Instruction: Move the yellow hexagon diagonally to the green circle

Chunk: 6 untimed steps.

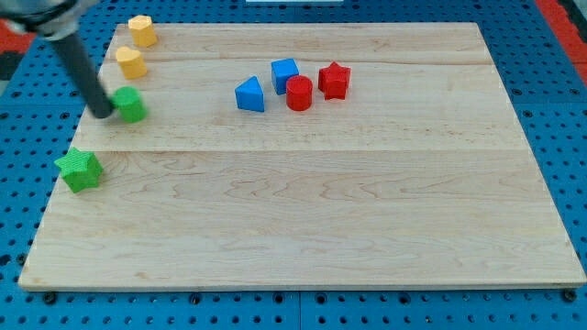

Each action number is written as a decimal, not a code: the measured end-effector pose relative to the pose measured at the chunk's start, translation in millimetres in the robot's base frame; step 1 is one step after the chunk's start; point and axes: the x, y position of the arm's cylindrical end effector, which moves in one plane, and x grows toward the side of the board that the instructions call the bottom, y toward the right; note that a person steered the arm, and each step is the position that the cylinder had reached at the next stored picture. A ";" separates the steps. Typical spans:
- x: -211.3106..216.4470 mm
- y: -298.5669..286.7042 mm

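The yellow hexagon (131,62) lies near the board's left edge, toward the view's top. The green circle (131,104) sits below it, with a yellow heart between them. My tip (103,115) is on the board at the green circle's left side, touching or nearly touching it. The dark rod slants up from the tip to the view's top left. The tip is below and to the left of the yellow hexagon, apart from it.
The yellow hexagon (141,30) lies at the top left corner. A green star (80,170) sits at the left edge, lower down. A blue triangle (249,94), blue cube (285,74), red circle (299,93) and red star (334,80) cluster at top centre.
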 end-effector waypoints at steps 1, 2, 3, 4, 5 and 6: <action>-33.5 74.2; -45.5 102.0; -44.7 86.1; -4.3 20.7; -8.7 -57.4; -53.3 -86.3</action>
